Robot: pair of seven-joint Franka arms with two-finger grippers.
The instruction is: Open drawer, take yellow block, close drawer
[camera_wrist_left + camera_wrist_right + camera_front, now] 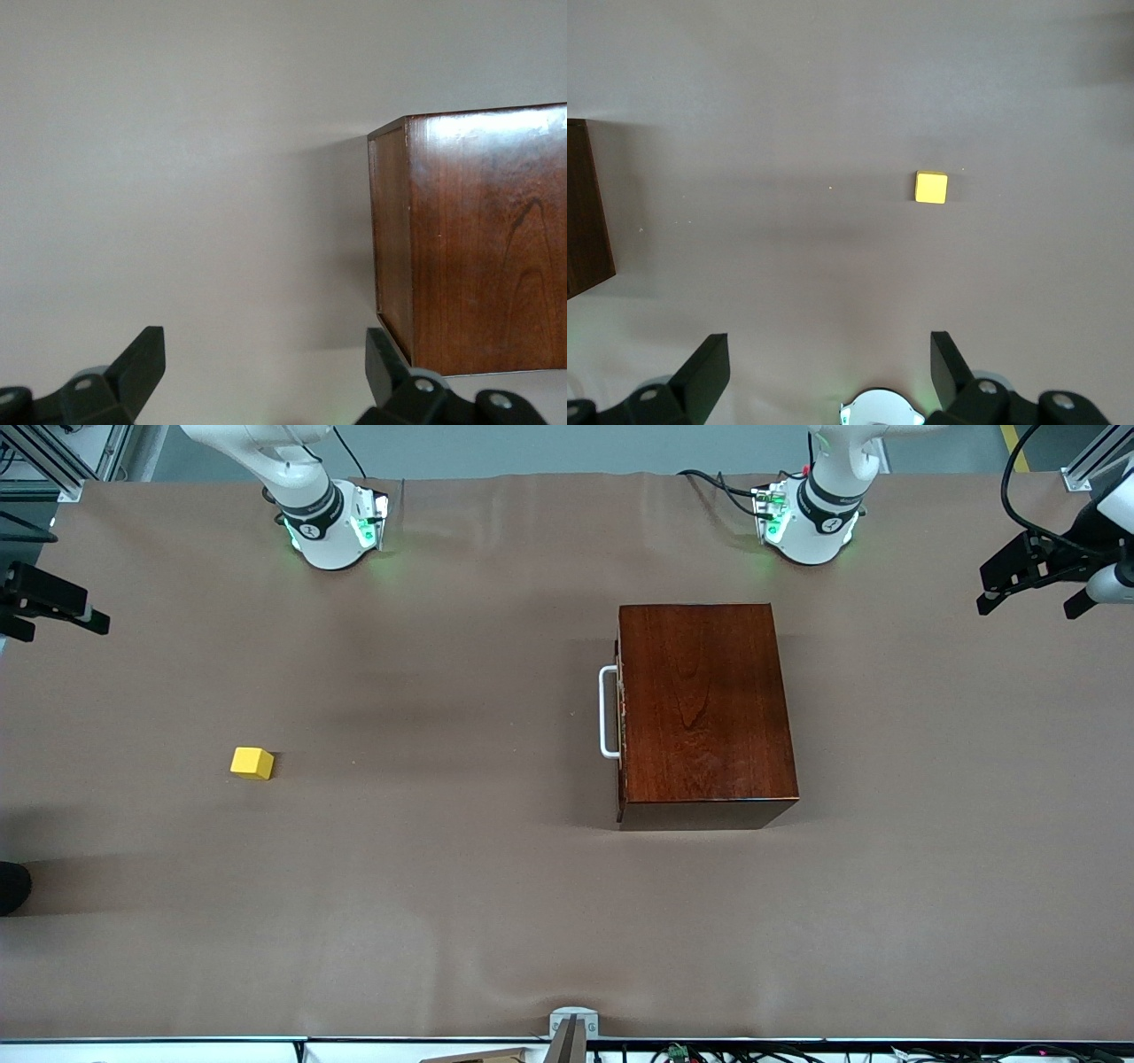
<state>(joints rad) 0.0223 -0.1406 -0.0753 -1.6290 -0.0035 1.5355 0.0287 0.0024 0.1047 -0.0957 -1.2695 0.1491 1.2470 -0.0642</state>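
Drawer shut, both arms waiting

We hold left gripper [266, 376] and right gripper [830, 376] spread; yellow block [252, 763] lies on the table, apart from drawer [622, 710]. We should hook its handle [608, 712] squarely, pulling straight.

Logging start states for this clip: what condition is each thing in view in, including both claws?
Dark reddish-brown wooden box's drawer: shut, white loop handle untouched.
Small bright yellow cube block: on the table toward the right arm's end, outside the drawer, not held.
Left claw: open, empty, waiting over the table's edge at the left arm's end.
Right claw: open, empty, waiting over the table's edge at the right arm's end.
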